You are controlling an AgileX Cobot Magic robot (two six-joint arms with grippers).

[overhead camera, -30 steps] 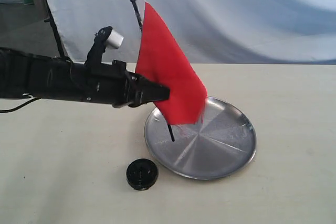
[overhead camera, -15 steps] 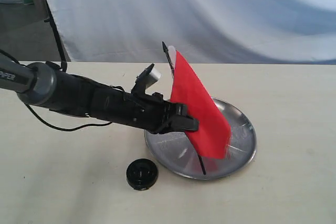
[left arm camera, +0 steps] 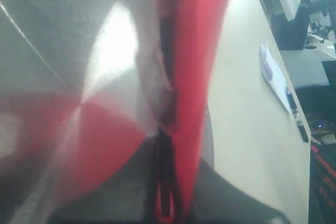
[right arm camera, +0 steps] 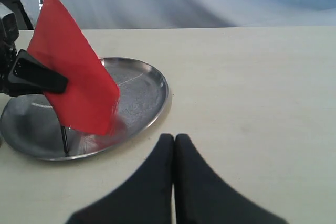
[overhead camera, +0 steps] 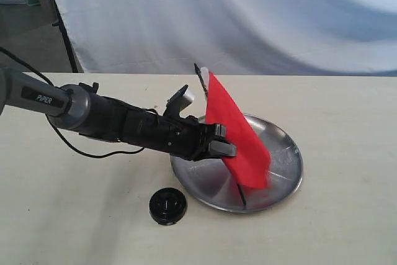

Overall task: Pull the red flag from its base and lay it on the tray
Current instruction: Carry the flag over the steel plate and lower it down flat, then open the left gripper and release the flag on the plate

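Observation:
The red flag (overhead camera: 239,134) leans tilted over the tray (overhead camera: 282,169), its pointed tip up and the lower end of its black stick (overhead camera: 242,198) touching the tray near the front rim. My left gripper (overhead camera: 222,148) is shut on the stick, reaching in from the left above the tray's left half. The left wrist view shows the red cloth (left arm camera: 197,51) and stick (left arm camera: 167,182) close up over the shiny tray (left arm camera: 42,40). The black base (overhead camera: 167,205) sits alone on the table in front of the tray. My right gripper (right arm camera: 174,141) is shut and holds nothing, off to the tray's (right arm camera: 144,90) side.
A white cloth backdrop (overhead camera: 279,17) hangs behind the beige table (overhead camera: 347,128). A black stand pole (overhead camera: 64,35) rises at the back left. A black cable (overhead camera: 93,151) trails on the table under the left arm. A white item (left arm camera: 273,72) lies near the table's edge.
The left arm carried the flag right and down over the tray. The stick tilted further and its lower end came down onto the tray. Base and right gripper stayed put.

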